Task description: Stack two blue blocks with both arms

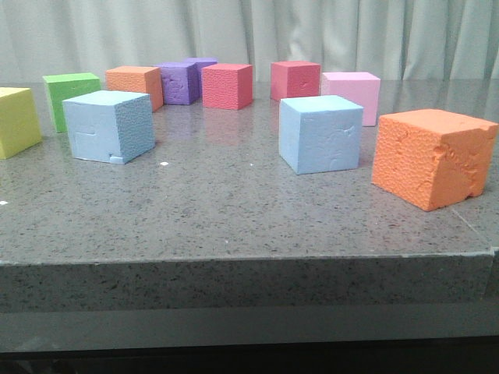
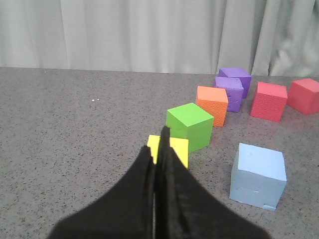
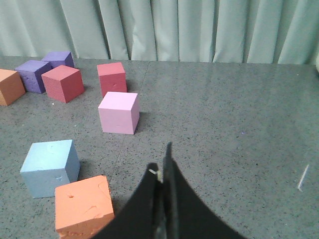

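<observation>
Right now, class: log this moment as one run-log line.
stage: not started | left gripper: shut, empty | right gripper: shut, empty | blue blocks: apart on table, unstacked

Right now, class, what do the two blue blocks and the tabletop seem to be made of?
Left blue block and right blue block: probably foam, matte, with pitted, dented faces and scored lines. Tabletop: looks like polished grey speckled stone or a stone-look composite; it faintly reflects the blocks.

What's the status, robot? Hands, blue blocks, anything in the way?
Left gripper shut, empty; right gripper shut, empty. Both blue blocks apart on the table, unstacked. Nothing between them.
</observation>
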### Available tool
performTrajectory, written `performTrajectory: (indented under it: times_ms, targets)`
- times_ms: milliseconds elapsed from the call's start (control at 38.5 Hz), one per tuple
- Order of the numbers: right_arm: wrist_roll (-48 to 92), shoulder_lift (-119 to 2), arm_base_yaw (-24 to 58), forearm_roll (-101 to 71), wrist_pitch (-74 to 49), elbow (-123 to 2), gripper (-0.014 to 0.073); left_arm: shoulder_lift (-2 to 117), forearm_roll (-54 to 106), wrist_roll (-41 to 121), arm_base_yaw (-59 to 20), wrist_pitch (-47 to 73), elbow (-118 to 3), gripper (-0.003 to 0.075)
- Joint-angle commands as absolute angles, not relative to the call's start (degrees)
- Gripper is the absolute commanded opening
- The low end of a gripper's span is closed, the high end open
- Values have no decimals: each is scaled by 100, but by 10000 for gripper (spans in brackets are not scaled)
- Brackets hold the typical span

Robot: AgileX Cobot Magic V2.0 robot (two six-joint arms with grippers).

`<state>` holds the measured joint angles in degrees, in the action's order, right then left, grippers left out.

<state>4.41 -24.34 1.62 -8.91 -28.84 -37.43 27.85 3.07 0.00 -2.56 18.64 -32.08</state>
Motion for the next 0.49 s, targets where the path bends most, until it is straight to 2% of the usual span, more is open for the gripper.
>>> performTrajectory:
  times_ms: [0,208,286,338,390,468]
  targets:
    - [500,-2511,131,-920,-2442,-3942,-61,2851,318,-66,-255,1360,-3410,-20]
    - [500,-2511,131,-920,-2442,-3915,-61,2851,318,-66,-255,1360,-3410,-20]
    - [500,-2511,131,-920,-2457,-3915,-35,2851,318,-66,-255,1360,-3410,-20]
    - [500,-2511,131,-920,-2457,-3915,13,2851,318,-66,-255,1360,-3410,-16]
    - [500,-2511,131,-920,-2457,-3915,113,2851,318,-66,-255,1360,-3410,13]
    - [500,-2511,131,-920,-2457,-3915,274,2851,318,-66,-255,1360,-3410,139]
